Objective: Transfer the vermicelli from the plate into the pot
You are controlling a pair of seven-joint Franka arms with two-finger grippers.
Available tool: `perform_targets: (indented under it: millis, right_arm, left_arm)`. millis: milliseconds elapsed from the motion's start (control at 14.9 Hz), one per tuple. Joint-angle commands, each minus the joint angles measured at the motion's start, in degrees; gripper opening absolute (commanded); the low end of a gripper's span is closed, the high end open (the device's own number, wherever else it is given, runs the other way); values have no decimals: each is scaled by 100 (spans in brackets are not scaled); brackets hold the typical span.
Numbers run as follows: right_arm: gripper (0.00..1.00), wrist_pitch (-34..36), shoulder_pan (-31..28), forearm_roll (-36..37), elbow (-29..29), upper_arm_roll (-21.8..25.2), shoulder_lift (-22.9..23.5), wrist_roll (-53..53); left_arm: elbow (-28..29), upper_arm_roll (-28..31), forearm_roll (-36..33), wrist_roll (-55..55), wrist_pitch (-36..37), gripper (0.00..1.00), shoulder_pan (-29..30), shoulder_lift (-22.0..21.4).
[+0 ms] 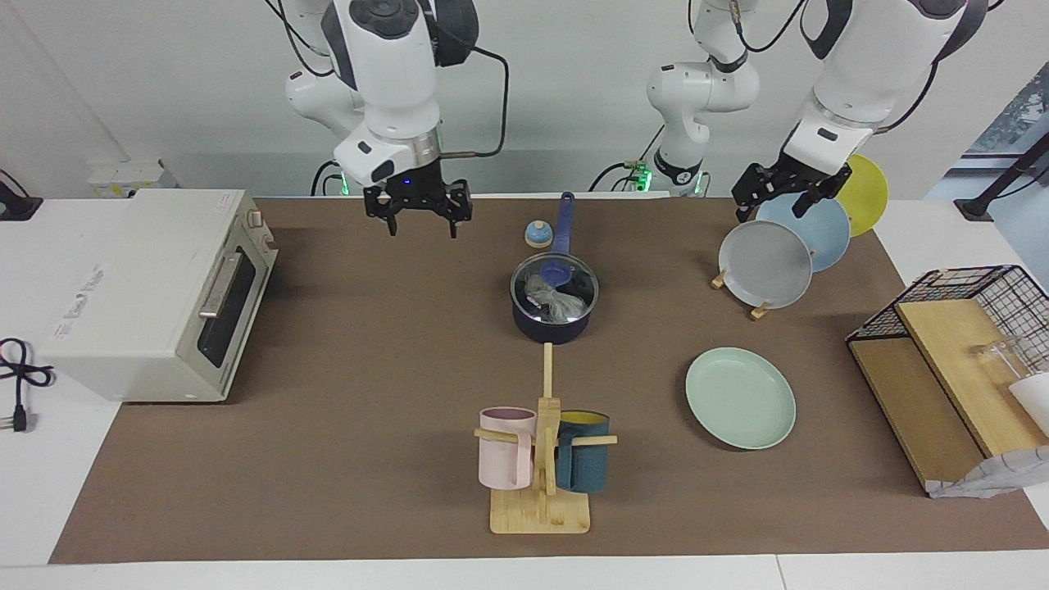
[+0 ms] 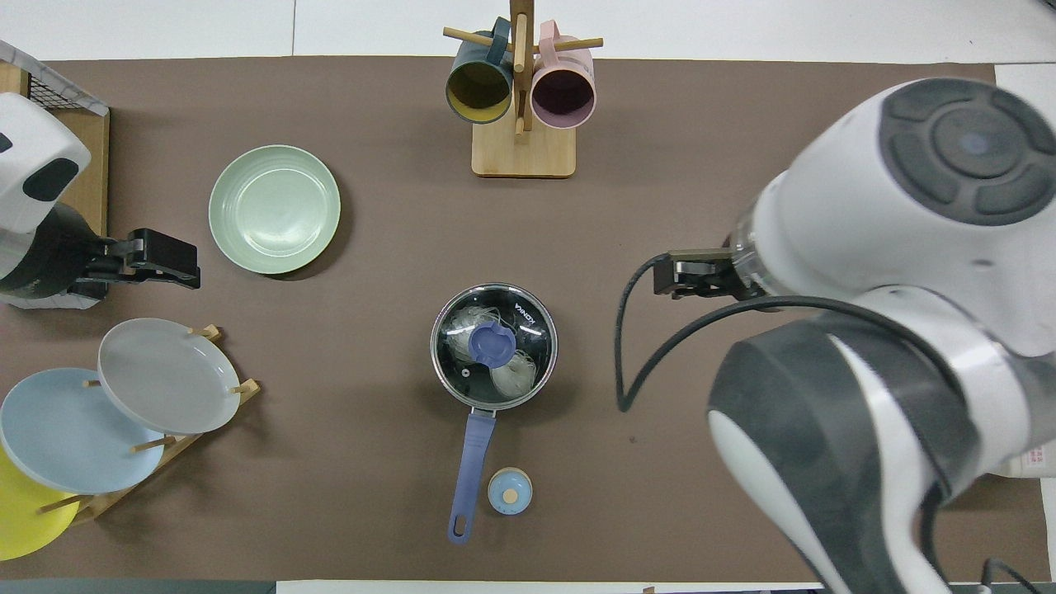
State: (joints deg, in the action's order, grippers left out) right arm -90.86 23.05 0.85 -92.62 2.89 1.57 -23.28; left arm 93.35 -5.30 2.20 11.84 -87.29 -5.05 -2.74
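Right gripper [image 1: 418,215] raised near the toaster oven [image 1: 156,295], fingers spread, nothing held. Left gripper [image 1: 783,195] over the dish rack [image 1: 737,287], fingers open; plates there could get clipped. Vermicelli [image 2: 503,371] already in the saucepan [image 1: 555,307] under a glass lid [image 2: 493,345]. Mint-green plate [image 2: 274,208] bare. Open mat around pot; mug tree [image 1: 541,459] farthest out.

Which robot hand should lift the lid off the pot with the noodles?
Probably the right hand: it hangs closer to the glass lid on the small navy saucepan. The left hand is away by the upright grey plate.
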Motion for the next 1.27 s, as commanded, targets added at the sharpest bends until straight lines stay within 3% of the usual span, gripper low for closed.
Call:
perform_targets:
  millis: [0, 335, 1206]
  right_arm:
    - [100, 594, -511, -6, 313, -43, -87, 673]
    - [100, 913, -1504, -5, 526, -114, 19, 1659]
    - [100, 851, -2085, -32, 350, -105, -52, 2125]
  left_arm:
    - [78, -33, 78, 20, 10, 100, 56, -95]
    - [78, -33, 78, 20, 10, 100, 56, -95]
    - [78, -33, 78, 20, 19, 100, 56, -95]
